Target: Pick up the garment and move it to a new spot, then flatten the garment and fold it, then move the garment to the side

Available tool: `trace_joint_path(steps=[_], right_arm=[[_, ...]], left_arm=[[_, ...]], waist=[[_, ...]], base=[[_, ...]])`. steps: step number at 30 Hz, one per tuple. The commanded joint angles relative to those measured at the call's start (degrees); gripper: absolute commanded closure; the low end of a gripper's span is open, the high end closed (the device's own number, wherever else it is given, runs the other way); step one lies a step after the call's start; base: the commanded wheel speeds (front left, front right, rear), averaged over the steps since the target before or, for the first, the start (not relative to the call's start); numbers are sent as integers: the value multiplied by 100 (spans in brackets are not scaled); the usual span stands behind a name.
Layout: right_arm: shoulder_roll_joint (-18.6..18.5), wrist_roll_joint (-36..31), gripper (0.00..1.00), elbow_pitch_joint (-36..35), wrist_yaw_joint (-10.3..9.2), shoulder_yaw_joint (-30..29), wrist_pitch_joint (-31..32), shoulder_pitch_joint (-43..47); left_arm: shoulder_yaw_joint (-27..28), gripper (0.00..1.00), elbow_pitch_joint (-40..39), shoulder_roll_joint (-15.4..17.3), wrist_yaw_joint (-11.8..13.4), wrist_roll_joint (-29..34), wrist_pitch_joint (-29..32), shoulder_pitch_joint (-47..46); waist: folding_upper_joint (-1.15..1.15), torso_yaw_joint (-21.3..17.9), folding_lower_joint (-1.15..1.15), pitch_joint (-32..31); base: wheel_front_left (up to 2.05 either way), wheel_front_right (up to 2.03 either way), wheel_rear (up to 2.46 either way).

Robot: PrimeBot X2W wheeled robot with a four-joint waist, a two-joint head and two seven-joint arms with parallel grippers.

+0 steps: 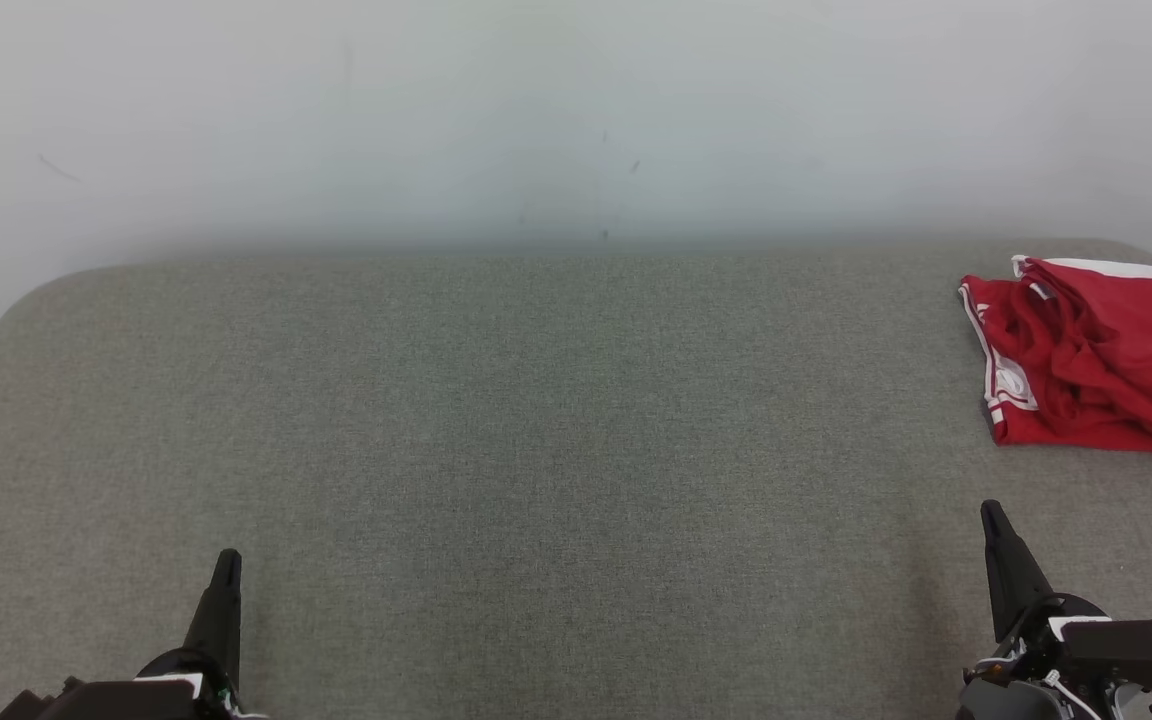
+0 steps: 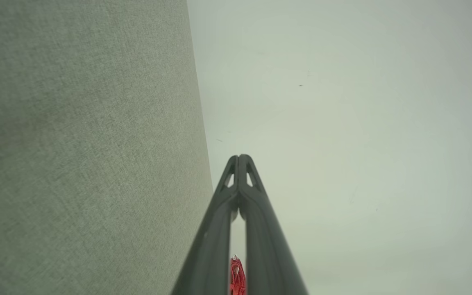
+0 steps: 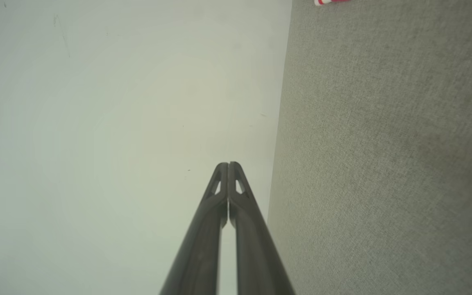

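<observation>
The garment (image 1: 1096, 365) is a red piece with white trim, lying crumpled at the far right of the grey fabric surface (image 1: 536, 430). A sliver of its red cloth (image 2: 237, 277) shows between the fingers in the left wrist view, and a red-and-white edge (image 3: 330, 2) at the top of the right wrist view. My left gripper (image 1: 227, 562) sits at the lower left, shut and empty; its tips (image 2: 239, 157) meet. My right gripper (image 1: 991, 512) sits at the lower right, below the garment and apart from it, shut and empty, tips (image 3: 228, 164) together.
A pale wall (image 1: 536, 120) rises right behind the grey surface's far edge. The surface's far left corner (image 1: 46, 290) is rounded. A wide bare stretch of grey fabric lies between the two grippers.
</observation>
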Motion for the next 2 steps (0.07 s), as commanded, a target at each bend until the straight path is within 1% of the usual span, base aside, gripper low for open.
trace_joint_path(steps=[1,2], right_arm=[[9,-6,100,1,-10,-14,10,-40],[10,-7,100,4,-10,-14,11,-41]], left_arm=[[14,100,1,-13,-9,-24,1,-52],[13,100,0,-13,-9,-24,1,-52]], waist=[[-1,0,0,0],[-1,0,0,0]], base=[[0,0,0],[0,0,0]])
